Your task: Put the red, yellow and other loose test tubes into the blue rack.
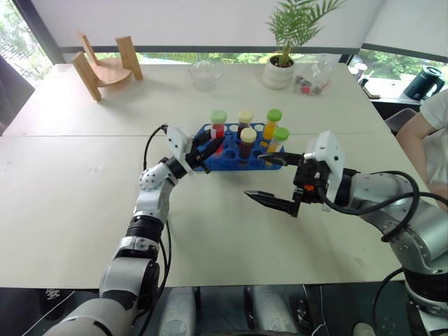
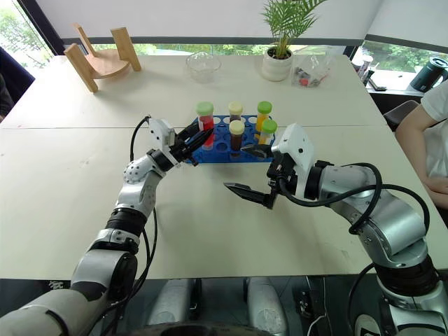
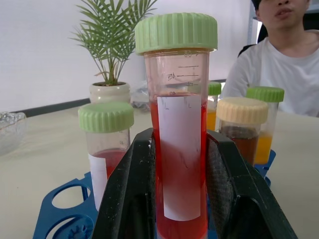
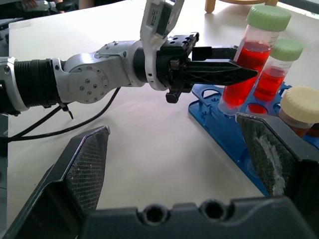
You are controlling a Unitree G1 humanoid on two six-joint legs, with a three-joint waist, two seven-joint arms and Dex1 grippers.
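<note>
Worktop [image 1: 84, 196], pale and broad, carries everything here, and the bright blue rectangular plastic rack with its grid of round holes [image 1: 210, 163] sits near its middle, within reach of both arms. Six capped clear tubes stand at the rack: two of bright red liquid with green caps, two yellow-orange with green caps [image 1: 271, 124], two dark red-brown with cream caps [image 1: 247, 142]. The left end effector [image 1: 210, 148] is clamped on the taller clear tube of bright red liquid with a green cap [image 3: 178, 144], holding it upright with its foot down in the rack's near-left corner, probably so it drops straight into a hole (whether it is fully seated I cannot tell). The right end effector [image 1: 269, 180] hangs wide apart and empty just in front of the rack, likely waiting clear.
</note>
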